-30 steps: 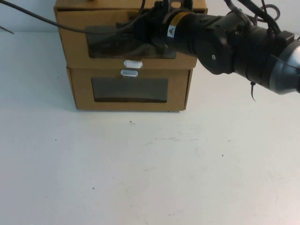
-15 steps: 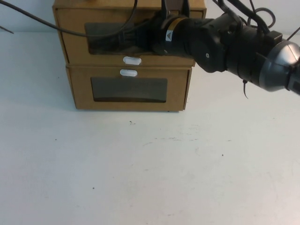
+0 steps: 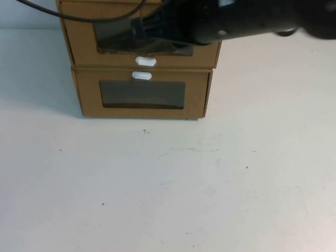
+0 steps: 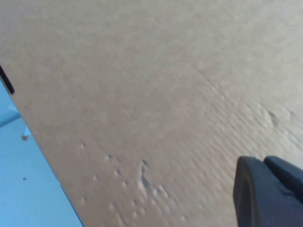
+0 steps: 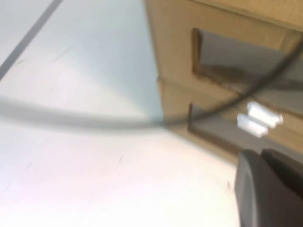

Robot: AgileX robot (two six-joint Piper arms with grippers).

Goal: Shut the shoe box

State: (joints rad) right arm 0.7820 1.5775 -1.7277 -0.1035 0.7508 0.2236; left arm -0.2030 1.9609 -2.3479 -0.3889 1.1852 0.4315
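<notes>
The shoe box (image 3: 79, 47) is the upper of two stacked cardboard boxes, with a clear window and a white pull tab (image 3: 145, 61) below it. A black arm (image 3: 236, 21) reaches in from the right across its window, and that arm's gripper is lost in the dark blur there. The right gripper (image 5: 262, 153) shows at the edge of the right wrist view, fingers together, with the shoe box (image 5: 175, 38) beyond it. My left gripper (image 4: 262, 161) is shut, right against a bare cardboard face (image 4: 142, 94); which box that is I cannot tell. It is out of the high view.
The lower cardboard box (image 3: 194, 97) carries its white tab (image 3: 142, 75) above its window. A black cable (image 3: 63, 14) runs from the upper left to the arm. The white table (image 3: 168, 184) stretches out in front of the boxes.
The black arm has swung up and left and now fills the top of the high view over the shoe box's window. Both boxes sit slightly higher and further left in the view.
</notes>
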